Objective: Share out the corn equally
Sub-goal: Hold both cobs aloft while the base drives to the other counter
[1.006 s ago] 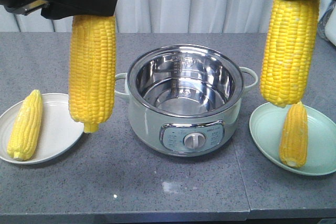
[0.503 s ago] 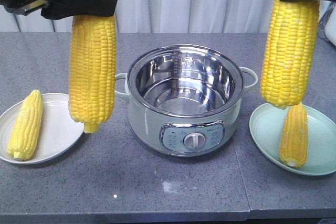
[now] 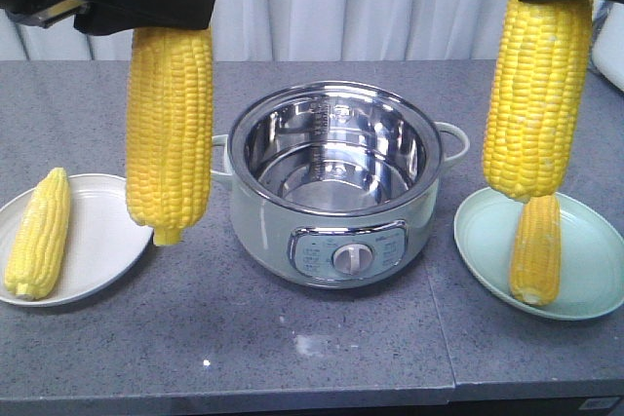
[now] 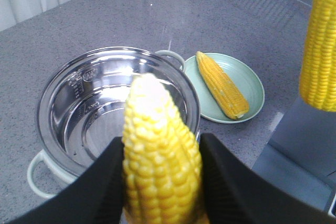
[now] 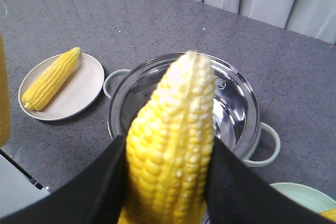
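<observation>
With left jaws clenched on 1st cob (image 3: 171, 124), held it upright, blunt end down, over worktop (image 3: 292, 358) near white plate (image 3: 107, 241), left of pot (image 3: 258, 231). With right jaws clenched on 2nd cob (image 3: 538, 94), held it upright near green plate (image 3: 590, 260), on pot's other side. Found 3rd cob (image 3: 39, 233) lying on white plate, 4th cob (image 3: 536, 255) on green plate.

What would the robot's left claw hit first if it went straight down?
The corn in the left gripper would touch first, probably the grey table beside the white plate; depth is unclear.
</observation>
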{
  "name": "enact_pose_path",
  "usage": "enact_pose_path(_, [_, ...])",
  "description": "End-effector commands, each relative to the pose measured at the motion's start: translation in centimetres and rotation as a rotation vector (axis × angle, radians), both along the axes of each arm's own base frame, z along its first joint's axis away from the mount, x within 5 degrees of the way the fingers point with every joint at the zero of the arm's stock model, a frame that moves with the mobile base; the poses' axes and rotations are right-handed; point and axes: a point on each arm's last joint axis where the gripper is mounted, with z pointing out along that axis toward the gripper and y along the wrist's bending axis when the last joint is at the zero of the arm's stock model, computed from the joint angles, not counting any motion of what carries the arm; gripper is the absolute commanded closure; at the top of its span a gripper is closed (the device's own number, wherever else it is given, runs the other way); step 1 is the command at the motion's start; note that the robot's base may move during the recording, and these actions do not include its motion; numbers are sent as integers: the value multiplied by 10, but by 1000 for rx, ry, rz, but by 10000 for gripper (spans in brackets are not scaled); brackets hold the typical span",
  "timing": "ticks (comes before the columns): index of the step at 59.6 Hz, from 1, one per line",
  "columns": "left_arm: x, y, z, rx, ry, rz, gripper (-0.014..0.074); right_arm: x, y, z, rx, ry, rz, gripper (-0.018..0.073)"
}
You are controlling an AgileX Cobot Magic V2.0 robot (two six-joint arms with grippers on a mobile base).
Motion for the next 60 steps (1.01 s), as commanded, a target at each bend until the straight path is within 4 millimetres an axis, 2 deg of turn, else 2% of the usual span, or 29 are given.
enact_pose_path(1, [-12, 2, 21, -85, -80, 5, 603, -7, -1, 16, 46, -95, -10, 564])
enact_pose_path(60, [-12, 2, 21, -85, -80, 5, 603, -7, -1, 16, 46, -95, -10, 564])
